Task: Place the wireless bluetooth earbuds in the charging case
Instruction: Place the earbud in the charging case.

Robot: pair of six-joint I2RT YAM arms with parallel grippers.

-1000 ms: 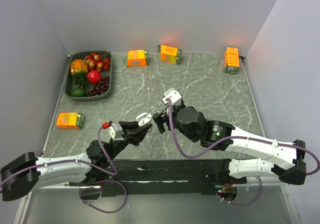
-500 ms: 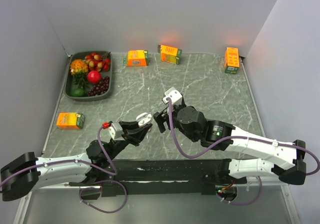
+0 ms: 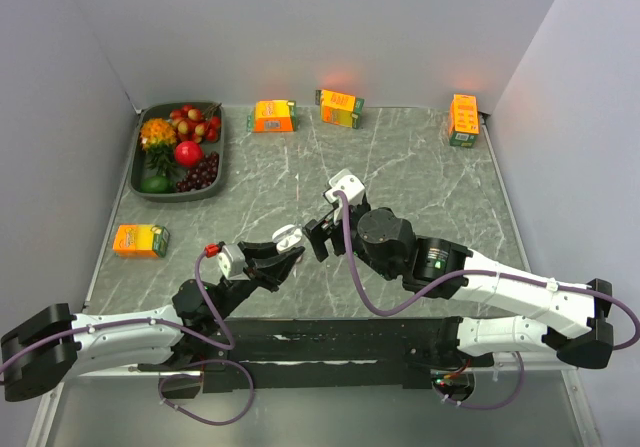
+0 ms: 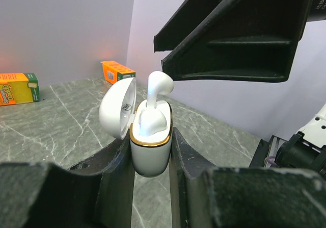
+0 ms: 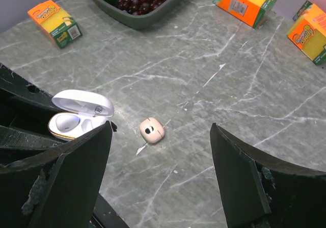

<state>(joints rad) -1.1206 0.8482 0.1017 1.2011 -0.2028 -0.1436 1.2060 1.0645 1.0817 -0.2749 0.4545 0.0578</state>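
Note:
The white charging case (image 4: 148,149), gold-rimmed with its lid swung open to the left, stands upright with my left gripper (image 4: 151,138) shut on its sides. One white earbud (image 4: 151,122) sits low in the case. A second earbud (image 4: 160,83) stands taller out of it. My right gripper (image 5: 161,127) is open and empty, hovering just above and to the right of the case (image 5: 76,117). In the top view the case (image 3: 288,235) lies between the left gripper (image 3: 283,254) and right gripper (image 3: 318,235).
A beige rounded-square piece with a dark hole (image 5: 152,131) lies on the marble table under the right gripper. A dark tray (image 3: 178,196) of fruit sits at the back left. Orange cartons (image 3: 273,116) (image 3: 340,107) (image 3: 463,119) (image 3: 140,239) stand around the edges.
The right gripper has shifted slightly away from the arm bases. The left gripper and the case have stayed put.

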